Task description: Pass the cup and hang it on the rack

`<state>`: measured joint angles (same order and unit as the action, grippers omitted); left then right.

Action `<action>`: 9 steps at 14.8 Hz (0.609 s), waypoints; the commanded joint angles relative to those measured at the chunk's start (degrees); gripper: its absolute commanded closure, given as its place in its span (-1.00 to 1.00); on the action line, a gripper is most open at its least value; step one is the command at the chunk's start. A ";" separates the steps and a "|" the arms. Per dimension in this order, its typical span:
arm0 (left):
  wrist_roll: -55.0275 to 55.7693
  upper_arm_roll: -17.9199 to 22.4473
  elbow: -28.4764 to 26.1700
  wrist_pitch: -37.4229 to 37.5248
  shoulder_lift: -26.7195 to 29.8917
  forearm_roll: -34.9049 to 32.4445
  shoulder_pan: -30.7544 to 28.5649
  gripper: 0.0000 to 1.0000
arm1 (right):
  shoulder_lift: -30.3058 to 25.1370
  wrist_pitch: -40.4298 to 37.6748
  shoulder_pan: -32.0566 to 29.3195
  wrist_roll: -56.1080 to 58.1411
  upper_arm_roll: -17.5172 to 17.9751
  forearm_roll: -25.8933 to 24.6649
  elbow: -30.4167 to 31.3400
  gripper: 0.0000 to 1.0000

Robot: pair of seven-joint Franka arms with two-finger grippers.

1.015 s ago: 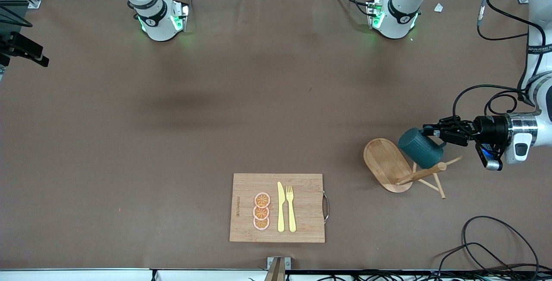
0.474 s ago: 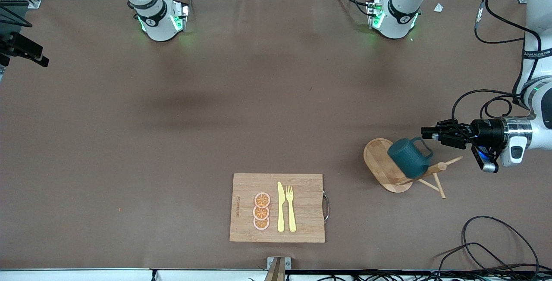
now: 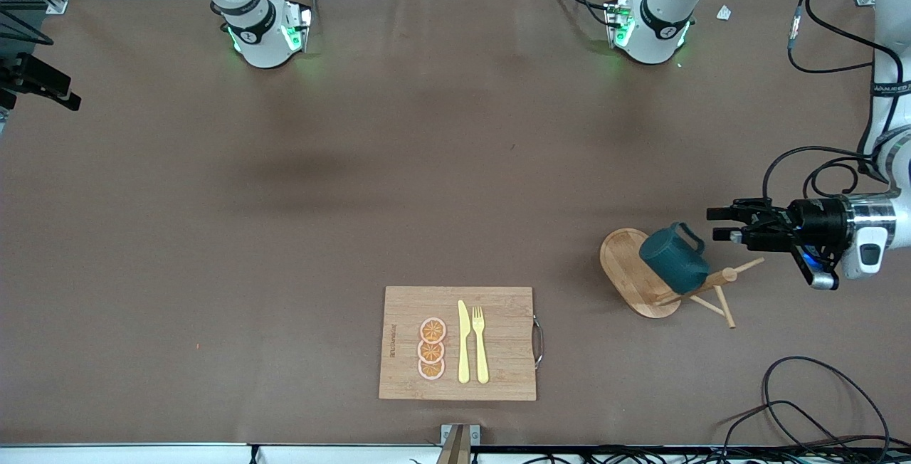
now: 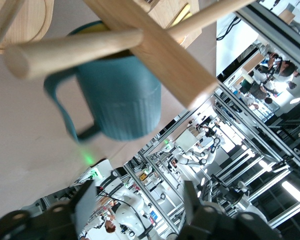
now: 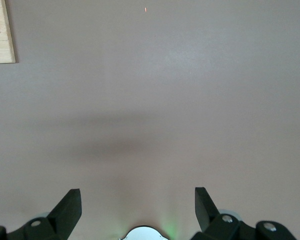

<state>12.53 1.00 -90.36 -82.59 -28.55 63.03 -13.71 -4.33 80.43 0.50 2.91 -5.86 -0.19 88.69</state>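
The dark teal cup (image 3: 672,261) rests tilted on the wooden rack (image 3: 626,265), against its post beside a peg. Its handle sticks out free toward my left gripper (image 3: 719,224). That gripper is open and empty, level with the handle and a short gap away from it, toward the left arm's end of the table. In the left wrist view the cup (image 4: 122,105) shows past the rack's post (image 4: 160,55) and a peg (image 4: 75,50), with the open gripper (image 4: 139,197) clear of both. My right gripper (image 5: 137,200) is open and empty over bare table; it shows at the left edge of the front view.
A bamboo cutting board (image 3: 505,336) with orange slices, a yellow knife and a fork lies nearer the front camera at mid-table; its corner shows in the right wrist view (image 5: 0,30). Black cables (image 3: 804,393) lie near the front edge at the left arm's end.
My left gripper let go of the cup, opened, and drew back toward the left arm's end. The cup settled lower on the rack.
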 commanded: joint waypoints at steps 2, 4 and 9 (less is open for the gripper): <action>8.29 -0.03 5.26 3.39 3.14 -4.56 -0.62 -1.00 | -1.12 -0.28 -0.41 -2.45 0.67 -0.16 0.96 -1.00; 11.37 -0.12 8.43 3.92 4.11 -8.34 -0.62 -1.00 | -1.12 -0.80 -0.15 -3.96 0.76 -0.07 0.78 -1.00; 11.73 -0.82 12.84 5.68 7.01 -19.86 0.35 -1.00 | -1.04 -0.80 -0.06 -3.00 0.76 -0.07 0.61 -1.00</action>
<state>23.62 0.66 -78.78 -77.60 -22.76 47.03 -13.93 -4.33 79.93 0.51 0.23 -5.41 -0.19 88.69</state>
